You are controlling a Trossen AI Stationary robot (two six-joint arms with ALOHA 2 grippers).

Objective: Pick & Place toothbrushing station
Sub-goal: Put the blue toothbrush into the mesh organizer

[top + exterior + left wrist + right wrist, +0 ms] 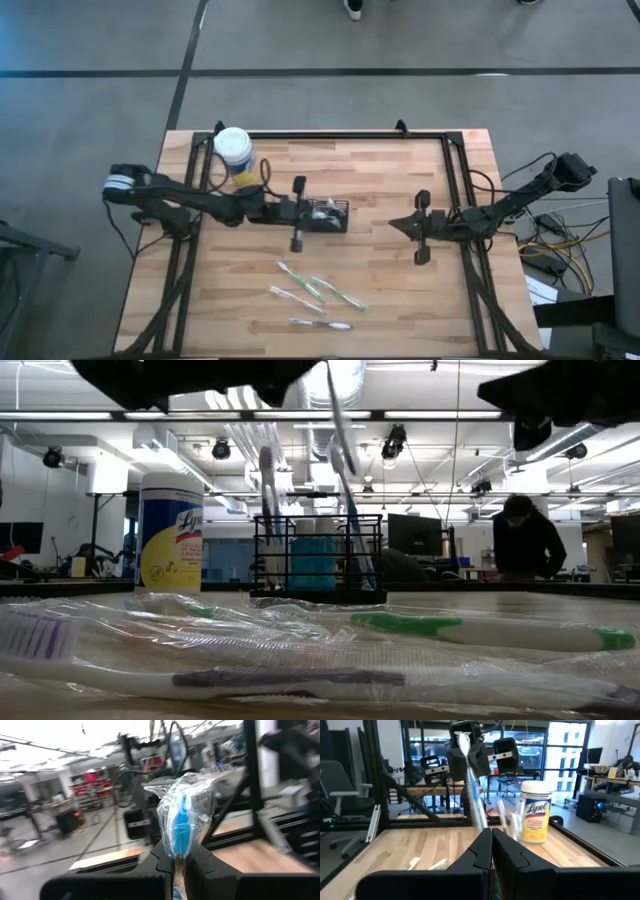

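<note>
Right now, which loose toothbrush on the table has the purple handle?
The purple toothbrush lying alone nearest the table's front edge, apart from the cluster; the other loose ones show green or pink.

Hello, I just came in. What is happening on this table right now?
A two-armed robot is filling a black toothbrush caddy on a wooden table. The left gripper is shut on a plastic-wrapped blue toothbrush and is over the caddy, beside a wipes jar. The right gripper is shut, apparently on nothing, out over the middle of the table. Several wrapped toothbrushes lie on the table in front.
</note>
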